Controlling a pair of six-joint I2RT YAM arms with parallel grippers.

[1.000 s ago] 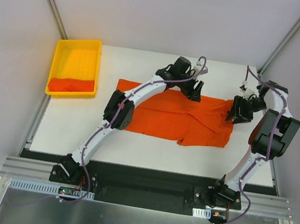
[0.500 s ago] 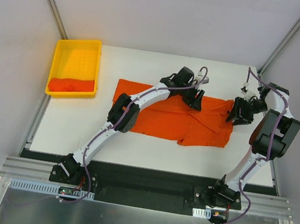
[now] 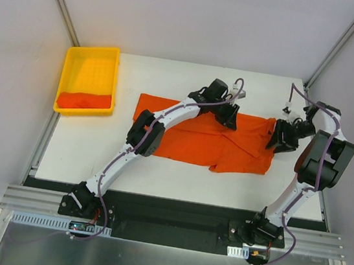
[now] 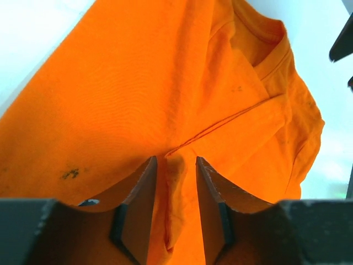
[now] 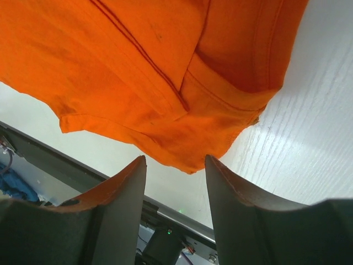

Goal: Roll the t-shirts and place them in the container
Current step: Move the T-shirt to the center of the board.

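An orange t-shirt point(image 3: 189, 140) lies spread across the middle of the white table, its collar point(image 4: 267, 47) toward the right. My left gripper point(image 3: 227, 116) is down on the shirt, in from its far edge. In the left wrist view its jaws point(image 4: 176, 161) stand narrowly apart around a raised fold of the cloth point(image 4: 175, 187), not pinching it. My right gripper point(image 3: 279, 136) hovers open just off the shirt's right end, and the cloth's edge point(image 5: 182, 149) lies just ahead of its fingertips point(image 5: 138, 165) with nothing between them. A second t-shirt point(image 3: 84, 101) sits bundled in the yellow tray.
The yellow tray point(image 3: 93, 49) stands at the table's far left corner. Grey walls and metal frame posts close in the back and sides. A black rail point(image 5: 66, 160) runs along the table's near edge.
The left gripper has dropped onto the shirt and its jaws have narrowed around a fold. The right gripper has shifted slightly toward the table's near edge, staying open.
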